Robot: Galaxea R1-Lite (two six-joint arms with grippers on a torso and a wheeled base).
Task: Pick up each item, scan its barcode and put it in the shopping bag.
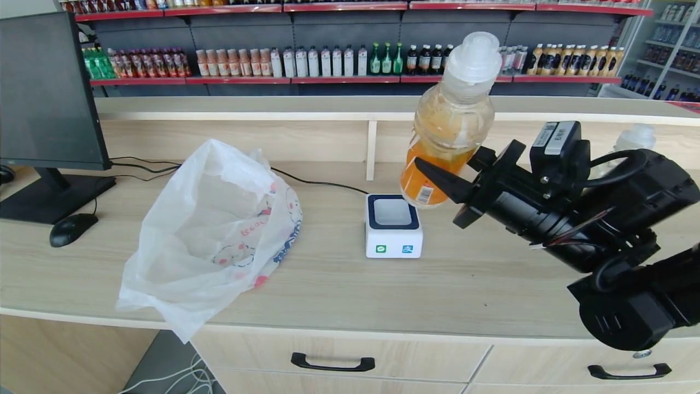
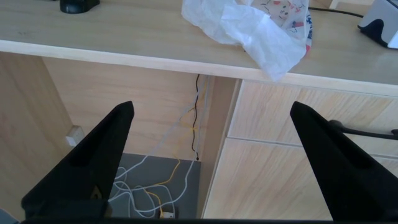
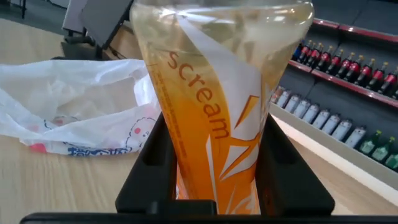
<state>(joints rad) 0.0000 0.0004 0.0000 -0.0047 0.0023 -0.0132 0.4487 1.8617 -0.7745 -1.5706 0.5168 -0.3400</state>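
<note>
The near finger of the right gripper (image 1: 437, 180) covers part of the lower label of the orange drink bottle (image 1: 448, 120), and the barcode beside it is too small to make out. In the right wrist view the bottle's cap end is cut off and its base is hidden between the fingers. A pale-capped bottle (image 1: 634, 137) near the counter's (image 1: 355, 290) far right edge is mostly behind the arm. The monitor (image 1: 46, 93) is cropped at the counter's left end. The inside of the shopping bag (image 1: 213, 230) cannot be told. The picture's edge cuts off neither the scanner (image 2: 380, 25) nor the mouse (image 2: 78, 5).
</note>
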